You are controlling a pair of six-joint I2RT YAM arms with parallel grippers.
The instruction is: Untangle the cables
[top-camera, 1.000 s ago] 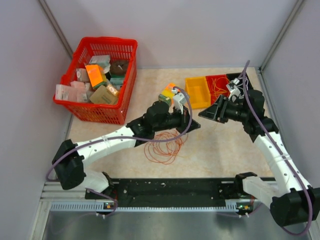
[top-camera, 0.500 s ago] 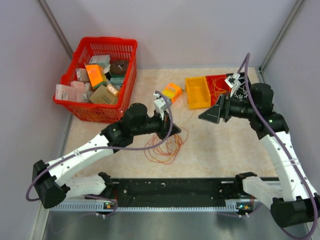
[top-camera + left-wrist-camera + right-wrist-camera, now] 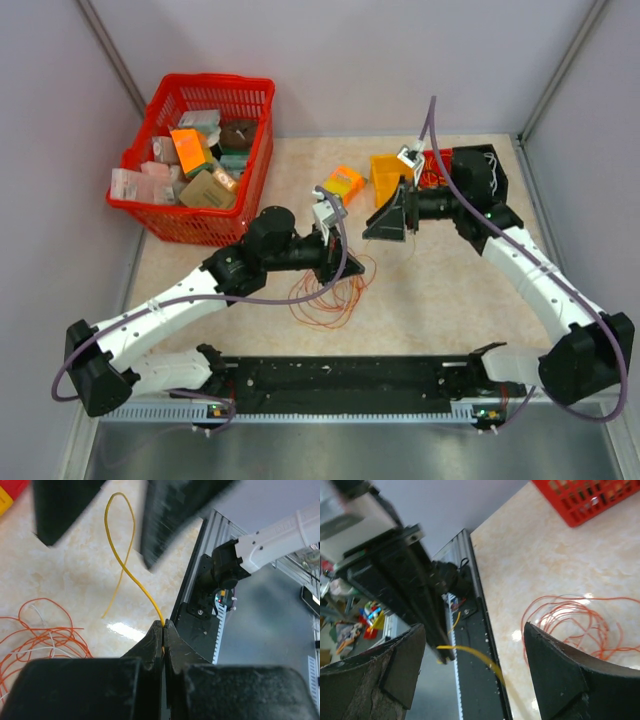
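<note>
The cables lie as a loose heap of orange-red loops (image 3: 325, 295) on the table in front of the left arm, with a thin white strand (image 3: 46, 636) among them. My left gripper (image 3: 163, 624) is shut on one yellow cable (image 3: 145, 594), which rises from its tips in a curl. In the top view the left gripper (image 3: 348, 266) sits over the heap's right edge. My right gripper (image 3: 382, 224) faces it with jaws wide apart. From the right wrist, the yellow cable (image 3: 470, 652) runs between the open right gripper (image 3: 474, 630), touching neither of its fingers (image 3: 560, 670).
A red basket (image 3: 150, 215) full of packets stands at the back left. An orange box (image 3: 345, 182) lies mid-table, with yellow (image 3: 395, 190), red (image 3: 438, 160) and black (image 3: 495, 175) bins at the back right. A black rail (image 3: 340, 375) runs along the near edge.
The left arm drew back toward the near side early on, then held still. The right arm swung left toward the left gripper, and its jaws opened wider.
</note>
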